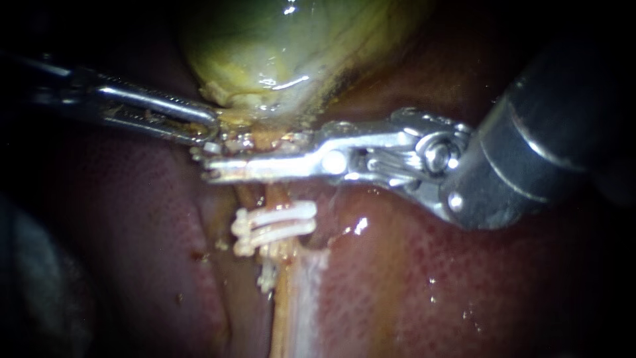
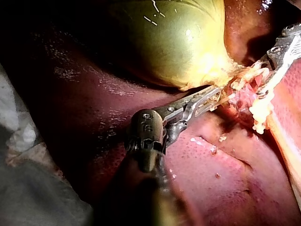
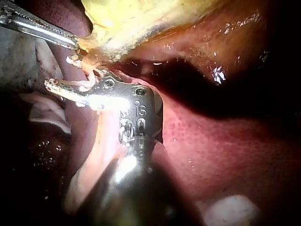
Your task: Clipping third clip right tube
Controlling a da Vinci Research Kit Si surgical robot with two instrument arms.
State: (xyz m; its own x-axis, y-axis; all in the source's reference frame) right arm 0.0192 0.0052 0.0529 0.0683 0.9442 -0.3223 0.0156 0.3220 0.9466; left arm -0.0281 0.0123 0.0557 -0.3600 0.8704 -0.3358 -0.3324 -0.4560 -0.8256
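Dark-red liver [image 1: 464, 285] fills most of your endoscope view, wet and stippled, from 3 o'clock round through 6 to 9. The yellow-green gallbladder [image 1: 285, 40] hangs in at 12 o'clock, its pale, ragged lower end narrowing toward the centre. Your right instrument [image 1: 217, 159] comes in from 3 o'clock, a thick dark shaft and bright metal wrist, with two long jaws lying across the middle. They stand only a narrow gap apart, and orange tissue of the tube [image 1: 291, 305] lies between them just under the gallbladder. Your left instrument [image 1: 209, 129] enters from 9 o'clock, thinner. Its jaws are closed on the yellowish fringe at the gallbladder's lower end, just beside the tips of the right jaws. The tube runs from that fringe down toward 6 o'clock as a pale orange strand over the liver. Two white clips [image 1: 275, 224] sit side by side across it, a little toward 6 o'clock from the right jaws and apart from them. In the right wrist view, whitish strands curl around the jaws of the right instrument [image 3: 54, 84].
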